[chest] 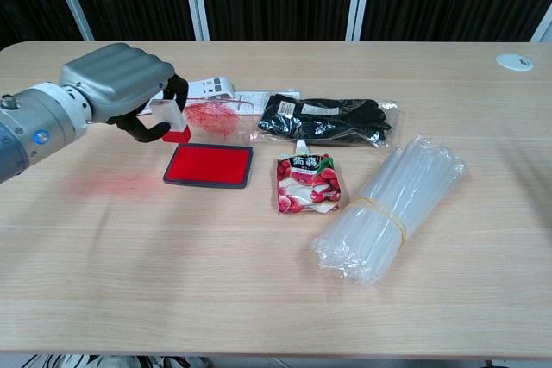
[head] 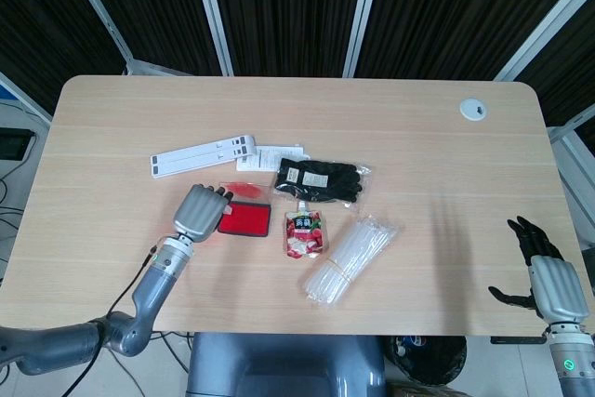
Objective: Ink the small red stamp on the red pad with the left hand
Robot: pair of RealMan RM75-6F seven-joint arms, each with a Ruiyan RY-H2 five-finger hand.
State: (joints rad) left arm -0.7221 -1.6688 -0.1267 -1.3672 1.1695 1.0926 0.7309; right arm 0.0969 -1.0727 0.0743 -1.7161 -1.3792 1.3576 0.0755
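Note:
My left hand (chest: 116, 84) (head: 200, 210) grips the small red stamp (chest: 174, 121) by its white handle, red base down. The stamp hangs just above the table at the far left corner of the red pad (chest: 210, 165) (head: 244, 220), not touching the ink as far as I can tell. In the head view the hand hides the stamp. The pad's clear lid (chest: 216, 115), smeared with red, lies behind the pad. My right hand (head: 547, 274) is far off at the table's right front edge, fingers spread, holding nothing.
To the right of the pad lie a lychee jelly pouch (chest: 306, 183), a banded bundle of clear straws (chest: 388, 204) and bagged black gloves (chest: 326, 119). A white folding stand (head: 204, 153) and paper labels (head: 271, 157) lie behind the pad. A faint red tint (chest: 112, 184) marks the table under my left hand.

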